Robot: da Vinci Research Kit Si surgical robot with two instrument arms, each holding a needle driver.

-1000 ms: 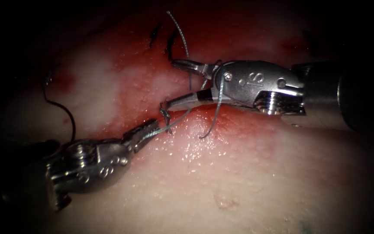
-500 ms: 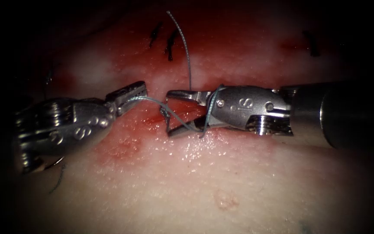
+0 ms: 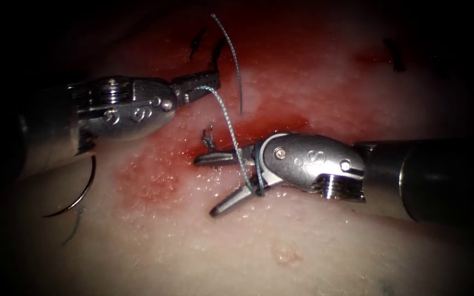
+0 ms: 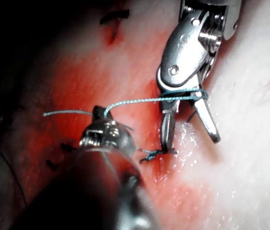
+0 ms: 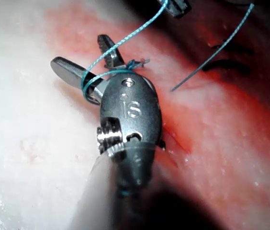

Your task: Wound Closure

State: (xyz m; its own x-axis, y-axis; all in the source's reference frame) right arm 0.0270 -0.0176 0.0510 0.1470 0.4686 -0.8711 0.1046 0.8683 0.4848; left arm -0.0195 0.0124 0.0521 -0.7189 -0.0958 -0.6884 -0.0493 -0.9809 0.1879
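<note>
Inspector: Starting with the endoscope view: left steel tool (image 3: 207,82) clamps the teal braided thread (image 3: 227,118); right steel tool (image 3: 214,183) gapes, thread looped around it.

Clerk: Needle?

Inspector: Thin curved needle (image 3: 80,192) lies free left of the cut on pale tissue (image 3: 303,246).

Clerk: Wrist views?

Inspector: Left: thread (image 4: 140,100) taut between tools. Right: thread (image 5: 89,79) wraps the parted jaws.

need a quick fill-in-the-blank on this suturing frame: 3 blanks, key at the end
1. The left claw is shut on the ____.
2. The right claw stands ____, with the thread looped around it.
3. The needle lies free on the tissue, to the ____ of the cut.

Missing words: thread; open; left
</note>
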